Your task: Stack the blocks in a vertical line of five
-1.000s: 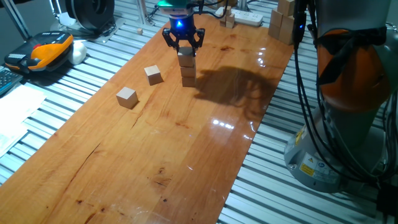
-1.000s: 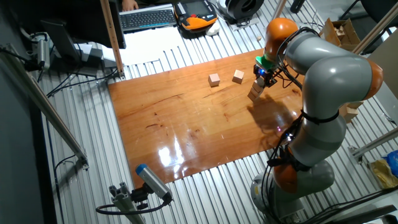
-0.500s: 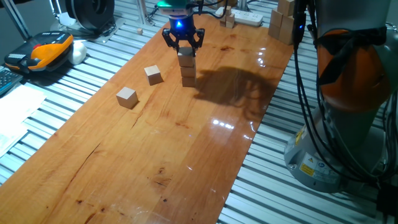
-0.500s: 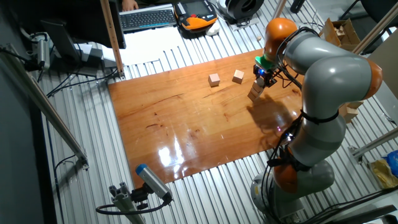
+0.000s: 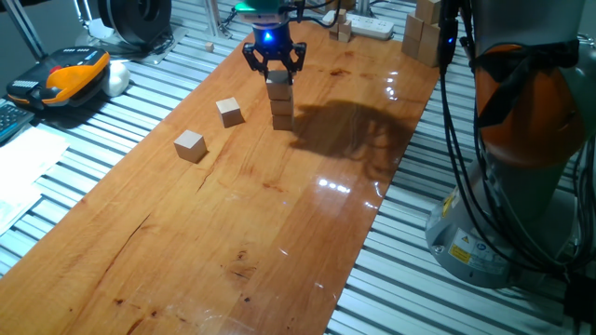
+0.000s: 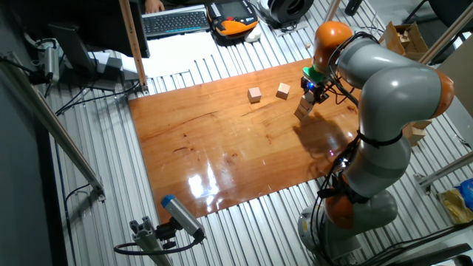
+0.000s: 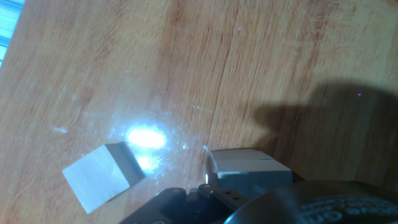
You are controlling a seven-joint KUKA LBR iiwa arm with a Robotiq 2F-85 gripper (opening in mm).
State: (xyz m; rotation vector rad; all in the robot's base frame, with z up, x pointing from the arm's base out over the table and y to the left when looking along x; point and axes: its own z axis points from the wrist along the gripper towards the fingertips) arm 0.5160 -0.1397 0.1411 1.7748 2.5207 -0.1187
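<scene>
Claw fingers around the top block of a three-block stack; hand view cuts off the stack top. Two loose blocks sit on the bench.

What I can't make out from here

The gripper masks the stack top, so I can't judge its grip; hand view crops the fingers at the near edge.

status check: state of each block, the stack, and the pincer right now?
stack: three blocks high, upright on the table
top block: seated on the stack, pincer fingers at its sides
pincer: at the stack top; grip or release cannot be told
near loose block: flat on the table, apart from the stack
far loose block: flat on the table, unstacked
</scene>
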